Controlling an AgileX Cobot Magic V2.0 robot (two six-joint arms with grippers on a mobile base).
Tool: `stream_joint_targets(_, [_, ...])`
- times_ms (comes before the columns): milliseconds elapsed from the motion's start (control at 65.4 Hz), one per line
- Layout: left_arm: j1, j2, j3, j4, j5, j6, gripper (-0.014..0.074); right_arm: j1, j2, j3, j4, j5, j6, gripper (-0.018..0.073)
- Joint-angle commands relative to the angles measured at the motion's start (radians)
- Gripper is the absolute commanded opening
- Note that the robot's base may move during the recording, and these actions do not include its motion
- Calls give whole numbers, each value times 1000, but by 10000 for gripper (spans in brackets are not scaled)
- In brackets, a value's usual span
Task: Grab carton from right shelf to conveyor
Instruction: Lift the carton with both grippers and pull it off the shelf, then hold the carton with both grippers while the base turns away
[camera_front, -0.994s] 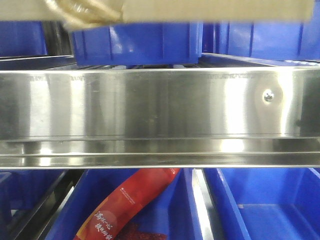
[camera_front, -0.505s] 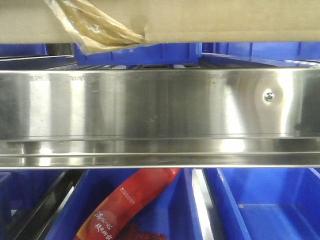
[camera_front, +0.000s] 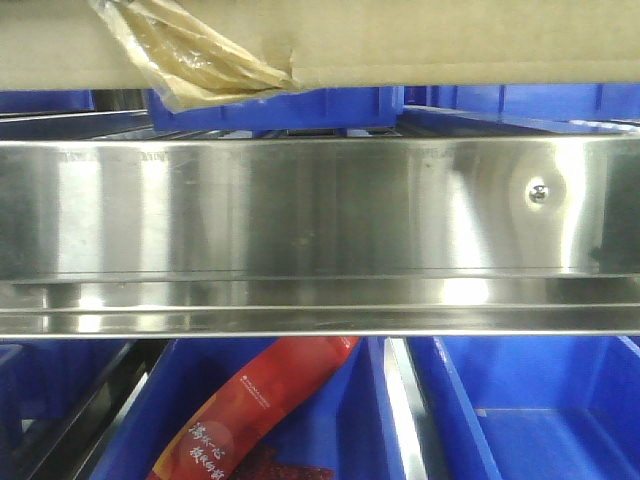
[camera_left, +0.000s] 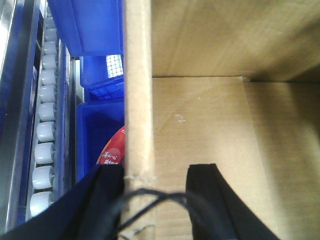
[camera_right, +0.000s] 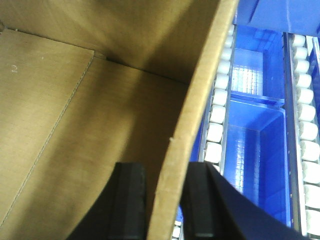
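The carton (camera_front: 450, 40) is a plain brown cardboard box whose underside fills the top of the front view, above the steel shelf rail. Crinkled tape (camera_front: 195, 60) dangles from its bottom flap. In the left wrist view my left gripper (camera_left: 156, 167) straddles the carton's (camera_left: 200, 125) left wall, one finger outside and one inside. In the right wrist view my right gripper (camera_right: 165, 167) is shut on the right wall of the carton (camera_right: 75, 100), with that wall between its black fingers. The conveyor is in view.
A shiny steel shelf rail (camera_front: 320, 210) crosses the front view. Blue bins (camera_front: 530, 410) sit below it, one holding a red packet (camera_front: 250, 410). Another blue bin (camera_front: 280, 105) stands behind the carton. White rollers (camera_left: 42, 130) (camera_right: 217, 115) run along both sides.
The carton has come down in the front view, hiding more of the blue bins behind it. Most of that drop came in the first half second.
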Motion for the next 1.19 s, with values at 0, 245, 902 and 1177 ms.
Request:
stream_joint_targets(0, [-20,-11,-2,-74,-41,22,-17,-1,-10,1,28,-72,-27,-63])
stream_joint_targets(245, [-20,-11,-2,-74,-41,22,-17,-1,-10,1,28,-72,-27,-63])
stream_joint_targets(902, [-20,-11,-2,-74,-41,22,-17,-1,-10,1,28,-72,-27,-63])
stream_joint_targets(1177, [-20,-11,-2,-74,-41,22,-17,-1,-8,1,28,-72,-27,-63])
